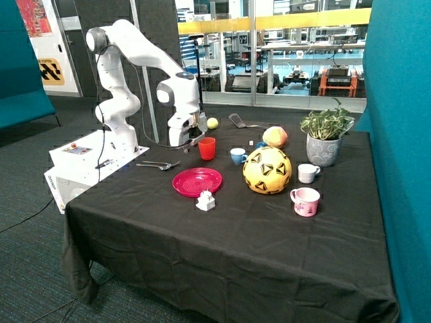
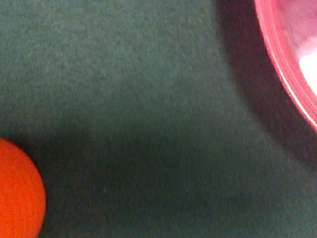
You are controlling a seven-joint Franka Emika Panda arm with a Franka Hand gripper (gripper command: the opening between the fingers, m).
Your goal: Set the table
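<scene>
We find the gripper (image 1: 193, 141) low over the table (image 1: 222, 229), just beside the red cup (image 1: 207, 148) — finger state we cannot tell. Pink plate (image 1: 196, 182) sits near the cup; cutlery (image 1: 158, 165) lies beside the plate.

Dark matte cloth table surface (image 2: 148, 99) fills most of view. Curved rim of glossy pink-red plastic plate (image 2: 285, 59) cuts across one corner, casting dark shadow on cloth beside it. Rounded orange-red plastic cup (image 2: 17, 193) shows partly at opposite corner, well apart from plate.
</scene>
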